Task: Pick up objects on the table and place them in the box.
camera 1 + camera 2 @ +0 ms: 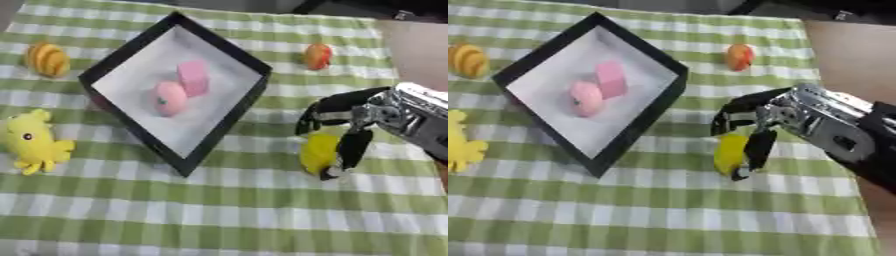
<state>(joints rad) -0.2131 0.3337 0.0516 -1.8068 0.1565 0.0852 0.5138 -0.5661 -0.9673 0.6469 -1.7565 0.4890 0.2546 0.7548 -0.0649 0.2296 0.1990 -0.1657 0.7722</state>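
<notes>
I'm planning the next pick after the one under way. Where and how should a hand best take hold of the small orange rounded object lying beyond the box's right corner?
The small orange rounded object is compact and stands free on the green checked cloth, apart from the black box. Probably best: come from above with the right hand, thumb and fingers pinching its narrower left and right sides at mid-height.

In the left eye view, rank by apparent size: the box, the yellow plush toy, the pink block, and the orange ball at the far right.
1. box
2. yellow plush toy, though it lies nearer the camera
3. and 4. pink block and orange ball: look alike, not ranked
</notes>
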